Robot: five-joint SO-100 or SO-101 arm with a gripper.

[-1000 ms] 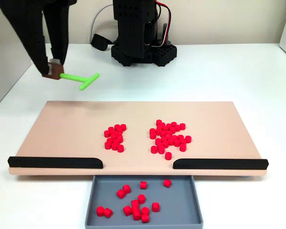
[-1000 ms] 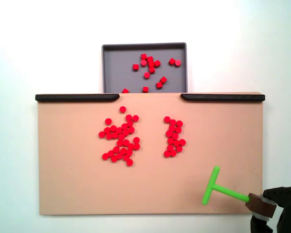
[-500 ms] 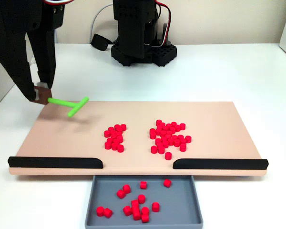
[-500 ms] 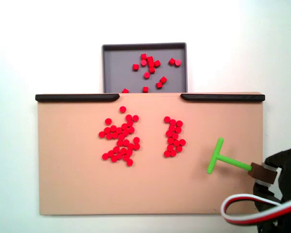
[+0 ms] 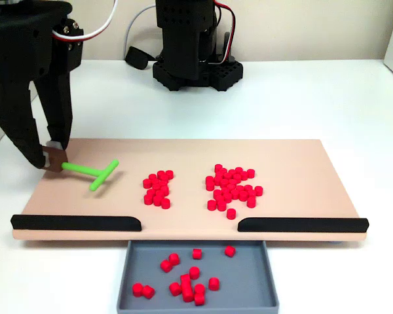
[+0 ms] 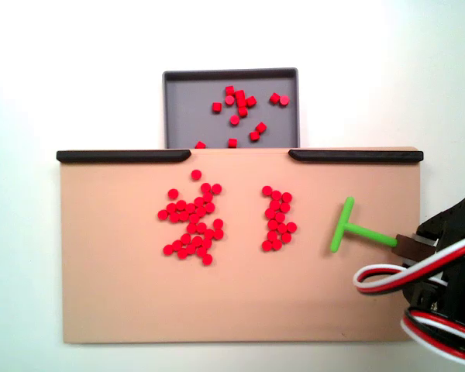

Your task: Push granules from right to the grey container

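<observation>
Two clusters: I see granules [image 5: 230, 188] [image 6: 190, 225] on the board [image 5: 183, 222]; more lie in the grey container [image 5: 249, 288] [image 6: 186, 116].
Jaws: gripper [image 5: 52, 156] [image 6: 409, 244] clamps the pusher stick [image 5: 90, 172] [image 6: 349, 229].
Hidden: container's near edge sits under the board.

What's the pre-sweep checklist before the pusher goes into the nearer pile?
1. Gripper shut on the green pusher: ok.
2. Pusher crossbar beside the smaller pile of granules, not yet touching: ok.
3. Crossbar down on the beige board: cannot tell.
4. Gap between the black strips open toward the grey container: ok.
5. Container has room left: ok, few pellets inside.
6. Gap directly ahead of the sweep: not ok, it lies sideways from the crossbar's facing.
</observation>
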